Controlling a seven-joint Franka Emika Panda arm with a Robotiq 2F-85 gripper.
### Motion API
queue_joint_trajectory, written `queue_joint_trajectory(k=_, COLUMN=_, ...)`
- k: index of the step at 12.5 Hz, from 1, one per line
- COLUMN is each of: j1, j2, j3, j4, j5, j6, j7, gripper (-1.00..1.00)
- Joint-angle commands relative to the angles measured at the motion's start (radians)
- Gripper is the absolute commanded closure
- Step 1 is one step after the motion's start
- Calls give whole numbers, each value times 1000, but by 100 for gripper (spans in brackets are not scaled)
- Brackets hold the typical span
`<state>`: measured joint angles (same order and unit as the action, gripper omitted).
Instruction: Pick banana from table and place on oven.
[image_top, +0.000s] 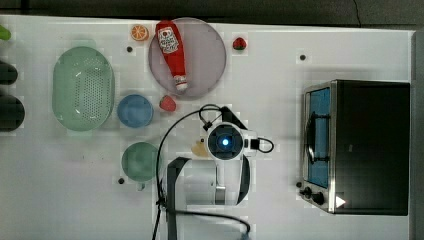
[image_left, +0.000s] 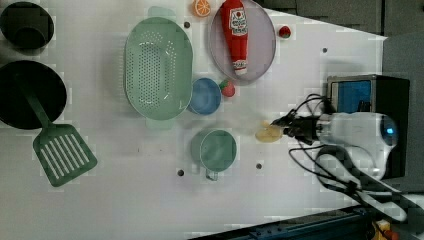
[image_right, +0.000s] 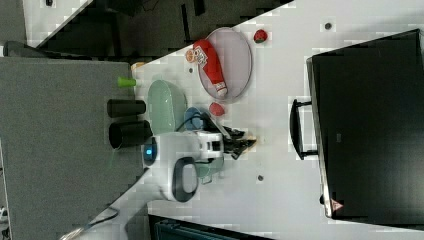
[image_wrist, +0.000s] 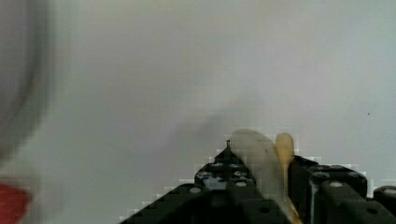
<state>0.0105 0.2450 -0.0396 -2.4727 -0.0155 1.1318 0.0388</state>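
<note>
Banana (image_top: 200, 148) is seen in the top view as a pale sliver poking out from under the wrist, just to the top view's left of the arm's round blue-lit joint. The gripper itself is hidden below the wrist in the top view. The oven (image_top: 370, 145) stands well apart at the top view's right on the table (image_top: 280, 70). A green cup (image_top: 140, 161) sits near the banana, with a blue bowl (image_top: 135, 110) and a strawberry (image_top: 168, 103) beyond it. A ketchup bottle (image_top: 172, 52) lies on a plate (image_top: 210, 55).

Seen in the left view, the gripper (image_left: 280, 129) is closed on one end of the banana (image_left: 267, 133), whose free end points toward the cup (image_left: 216, 150). The banana is held clear of the table. A green colander (image_left: 157, 67) and a spatula (image_left: 62, 150) lie farther off toward the left view's left. The oven (image_left: 357, 92) is partly hidden behind the arm.

In the right view, the gripper (image_right: 247, 142) is reached out from the white arm, with a pale bit of banana (image_right: 252, 138) at its tip. The oven (image_right: 370, 130) is well apart at the right view's right.

In the wrist view, the black fingers (image_wrist: 224, 175) are clamped on the banana (image_wrist: 261, 158), which stands out past them over the white table (image_wrist: 140, 70).
</note>
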Motion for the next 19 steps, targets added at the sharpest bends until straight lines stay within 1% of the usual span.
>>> queue_joint_trajectory(k=1, j1=-23, j2=-254, j3=3, j4=83, j5=-4, j6=-233, j7=-19, gripper=43)
queue_joint_trajectory(k=4, j1=-24, j2=-429, j3=-9, j4=217, j5=-4, j6=-591, j7=-19, gripper=43)
queue_joint_trajectory(k=6, j1=-27, j2=-483, j3=-34, j4=322, j5=-5, j6=-788, j7=-19, gripper=43)
queue_joint_trajectory(k=7, j1=-31, j2=-490, j3=-54, j4=372, j5=-9, j6=-852, j7=-23, gripper=43)
queue_joint_trajectory(k=9, j1=-42, j2=-481, j3=-106, j4=458, j5=-15, j6=-920, j7=-42, gripper=43)
queue_joint_trajectory(k=11, j1=-56, j2=-456, j3=-182, j4=500, j5=-20, j6=-938, j7=-98, gripper=43)
queue_joint_trajectory(k=13, j1=-65, j2=-412, j3=-275, j4=516, j5=-47, j6=-914, j7=-232, gripper=43)
queue_joint_trajectory(k=15, j1=-67, j2=-350, j3=-374, j4=520, j5=-58, j6=-825, j7=-399, gripper=43)
queue_joint_trajectory(k=17, j1=-70, j2=-271, j3=-465, j4=520, j5=-58, j6=-693, j7=-575, gripper=43)
queue_joint_trajectory(k=19, j1=-72, j2=-186, j3=-529, j4=530, j5=-58, j6=-604, j7=-697, gripper=43)
